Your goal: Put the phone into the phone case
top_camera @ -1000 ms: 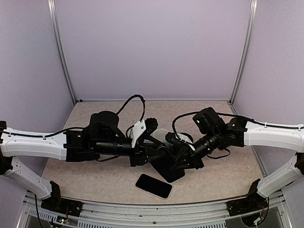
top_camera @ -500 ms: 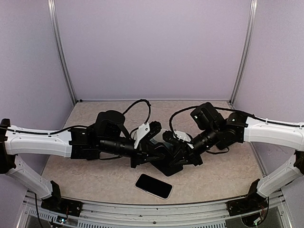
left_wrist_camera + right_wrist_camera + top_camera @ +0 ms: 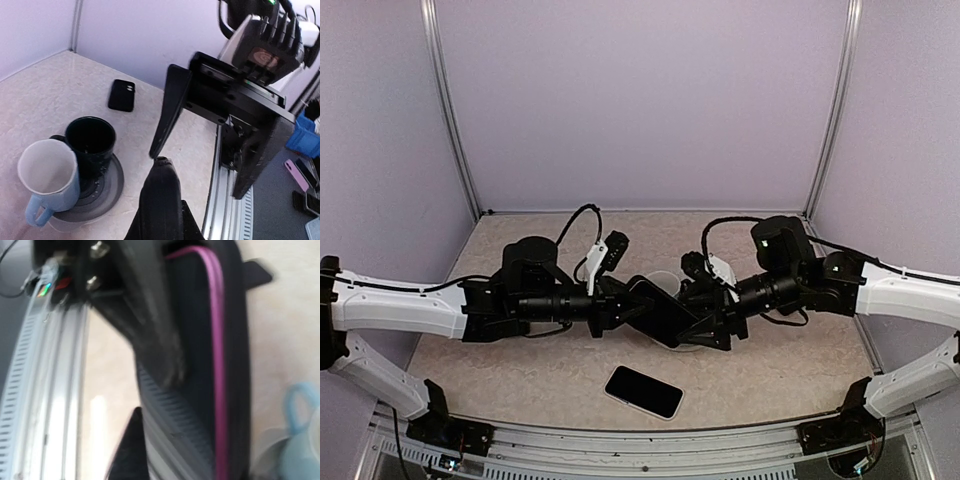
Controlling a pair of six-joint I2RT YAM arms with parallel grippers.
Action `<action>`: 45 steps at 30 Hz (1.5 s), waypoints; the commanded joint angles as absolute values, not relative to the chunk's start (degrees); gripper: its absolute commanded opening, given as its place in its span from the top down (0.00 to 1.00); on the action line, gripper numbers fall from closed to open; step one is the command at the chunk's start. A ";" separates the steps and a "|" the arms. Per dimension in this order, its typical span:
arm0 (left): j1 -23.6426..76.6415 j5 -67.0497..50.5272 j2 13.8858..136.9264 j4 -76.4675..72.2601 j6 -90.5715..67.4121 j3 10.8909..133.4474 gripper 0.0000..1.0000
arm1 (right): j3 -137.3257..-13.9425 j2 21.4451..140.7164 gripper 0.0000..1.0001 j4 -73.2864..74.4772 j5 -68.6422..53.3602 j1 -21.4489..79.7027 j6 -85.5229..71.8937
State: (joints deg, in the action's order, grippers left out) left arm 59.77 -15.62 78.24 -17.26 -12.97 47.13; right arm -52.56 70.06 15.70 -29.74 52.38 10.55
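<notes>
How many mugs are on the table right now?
2. In the left wrist view, a dark mug stands on a grey disc, and a pale blue mug sits close beside it. The overhead view barely shows them, so others may be hidden.

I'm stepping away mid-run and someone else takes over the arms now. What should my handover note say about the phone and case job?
Left gripper: shut on one end of the phone case, holding it off the table.
Right gripper: open, jaws wide, at the case's other end, gripping nothing.
Phone: at least partly in the held case; the one flat on the table near the near edge is another phone.
Done: case lifted.
Left: finish pressing the phone into the case, likely with the right gripper.
</notes>
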 commanded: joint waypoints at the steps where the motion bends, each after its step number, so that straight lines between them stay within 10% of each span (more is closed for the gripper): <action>1: 56.69 -11.63 73.05 -35.67 -26.12 41.43 1.00 | -45.41 63.34 0.01 1.44 -26.60 49.54 1.04; 23: 56.84 -27.82 73.07 -63.23 -33.53 42.80 1.00 | -41.31 61.01 0.03 -26.92 -43.96 47.29 -15.39; 28: 57.17 -29.76 77.19 -67.73 -36.25 44.03 1.00 | -41.57 60.90 0.26 -29.85 -45.39 47.88 -15.93; 37: 57.25 -30.44 80.06 -70.31 -38.19 44.68 1.00 | -42.60 62.03 0.96 -29.23 -47.80 48.59 -15.75; 45: 58.53 -26.36 82.66 -58.71 -32.70 47.80 0.95 | -43.65 60.66 1.00 -26.07 -41.69 48.78 -15.90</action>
